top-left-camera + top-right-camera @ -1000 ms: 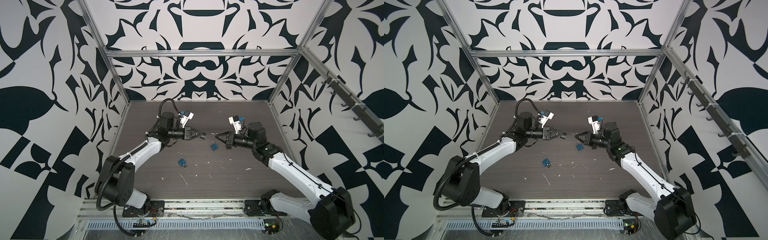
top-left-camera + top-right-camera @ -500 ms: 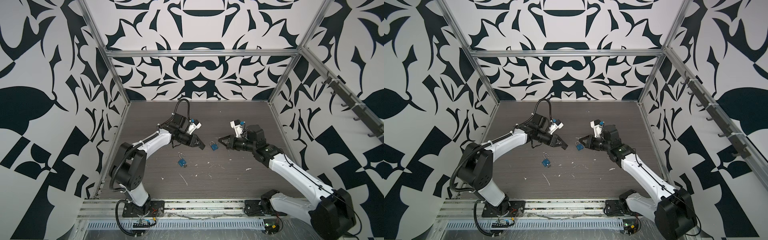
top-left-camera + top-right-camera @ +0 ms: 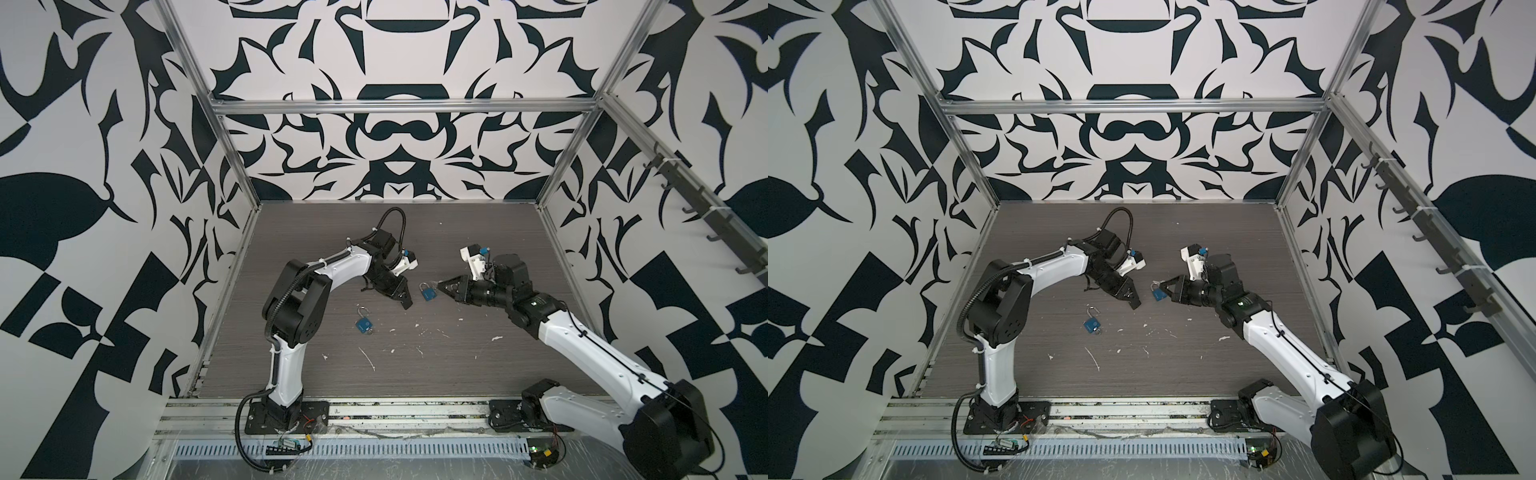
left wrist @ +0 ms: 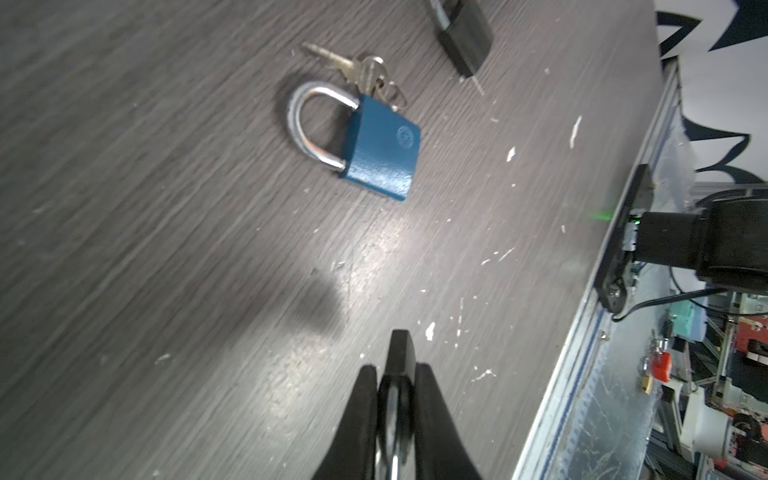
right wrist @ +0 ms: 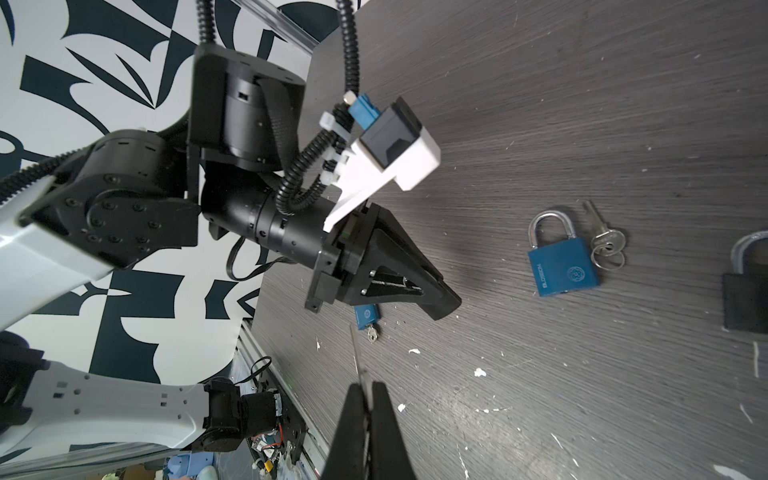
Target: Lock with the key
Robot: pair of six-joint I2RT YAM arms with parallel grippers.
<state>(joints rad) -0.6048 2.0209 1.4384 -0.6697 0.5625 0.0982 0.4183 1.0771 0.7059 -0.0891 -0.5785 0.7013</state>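
My left gripper [image 4: 395, 374] is shut on a small black padlock [image 4: 400, 349]. Its body sticks out past the fingertips and its silver shackle lies back between them. In both top views this gripper [image 3: 406, 302] points down at the table, just left of a shut blue padlock [image 3: 429, 294]. My right gripper [image 5: 365, 390] is shut on a key [image 5: 354, 349], whose thin silver blade pokes out past the tips. In a top view that gripper [image 3: 1163, 286] hovers right beside the blue padlock [image 3: 1158, 294].
A bunch of keys [image 4: 365, 72] lies against the blue padlock [image 4: 382, 153]. A second blue padlock [image 3: 364, 324], shackle open and a key in it, lies nearer the front. Another black padlock [image 5: 746, 291] rests on the table. White flecks [image 3: 370, 359] are scattered over the front half.
The left arm has swung away from facing the right gripper and dipped toward the table beside the blue padlock. The right gripper has sunk a little toward that padlock. Both stayed shut.
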